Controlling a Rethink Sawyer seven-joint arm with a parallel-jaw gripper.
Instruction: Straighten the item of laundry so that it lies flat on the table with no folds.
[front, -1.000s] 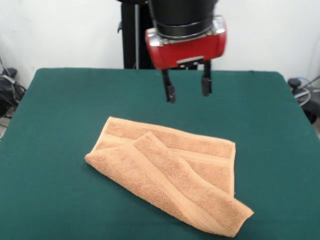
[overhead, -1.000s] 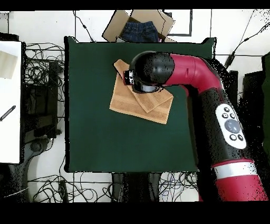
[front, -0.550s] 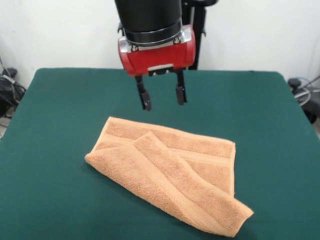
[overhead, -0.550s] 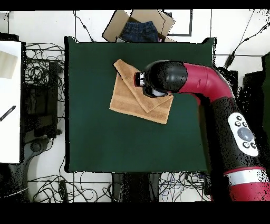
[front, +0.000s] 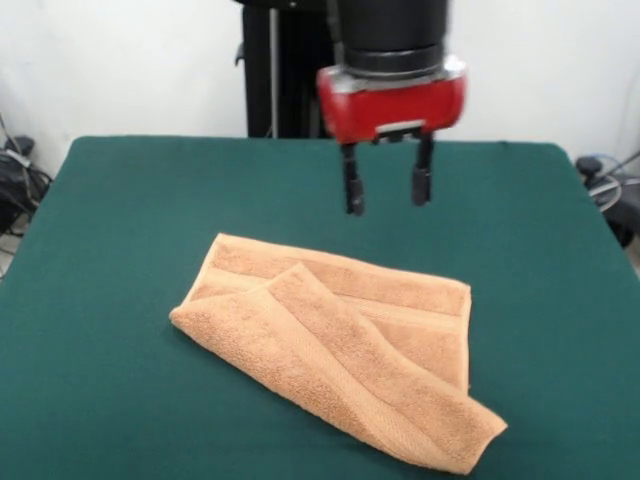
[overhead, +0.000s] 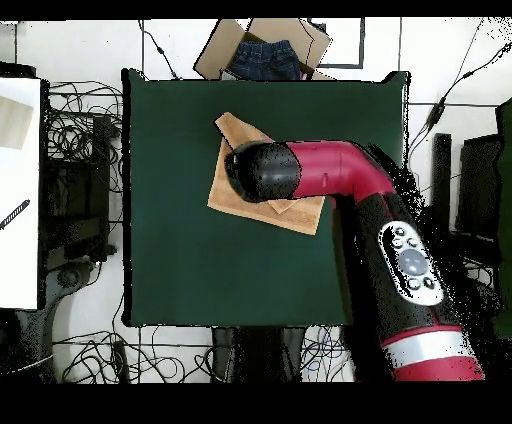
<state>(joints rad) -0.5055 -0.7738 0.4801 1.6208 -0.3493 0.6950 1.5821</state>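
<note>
The item of laundry (front: 340, 355), a tan terry towel, lies on the green table (front: 120, 230) with one side folded diagonally over itself, so a thick flap runs from the upper middle down to the lower right corner. My gripper (front: 387, 193) hangs open above the table, over the middle of the towel and clear of the cloth. Nothing sits between its fingers (front: 353, 190). In the overhead view the arm's head covers the middle of the item of laundry (overhead: 228, 188), and the gripper itself is hidden beneath it.
A cardboard box with dark blue jeans (overhead: 264, 58) lies past the table's top edge in the overhead view. Cables (overhead: 85, 140) and a white desk (overhead: 18, 190) flank the table's left side.
The gripper swung from left of the towel's centre to the right in the front view, staying open at about the same height. The towel has not moved.
</note>
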